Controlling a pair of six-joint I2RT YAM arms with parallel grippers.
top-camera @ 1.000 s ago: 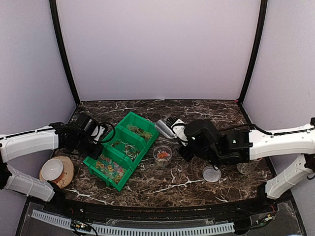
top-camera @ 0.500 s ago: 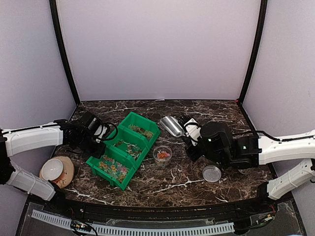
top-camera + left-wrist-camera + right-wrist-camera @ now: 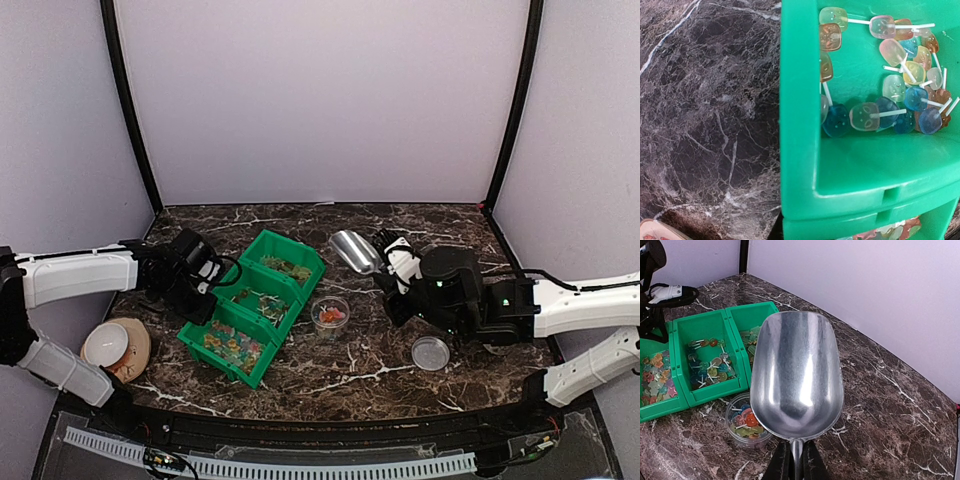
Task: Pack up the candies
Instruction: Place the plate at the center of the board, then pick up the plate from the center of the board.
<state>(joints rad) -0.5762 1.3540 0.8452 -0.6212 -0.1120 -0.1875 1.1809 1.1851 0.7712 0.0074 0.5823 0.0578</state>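
1. From above, I see the green bin (image 3: pixel 285 315) left of centre, its three compartments holding candies (image 3: pixel 228 343). The clear tub (image 3: pixel 330 315) just right of it holds a few more.
2. My left gripper (image 3: pixel 208 288) sits pressed together at the bin's left wall.
3. Left wrist: candies on sticks lie in one compartment.
4. Right wrist: my right gripper (image 3: pixel 796 460) pinches the handle of the empty scoop (image 3: pixel 797 375).

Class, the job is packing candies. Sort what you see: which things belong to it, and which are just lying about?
Belongs to the job: candies, green bin, clear tub, lid, metal scoop in the right gripper.
Lying about: wooden plate, white dish on it.
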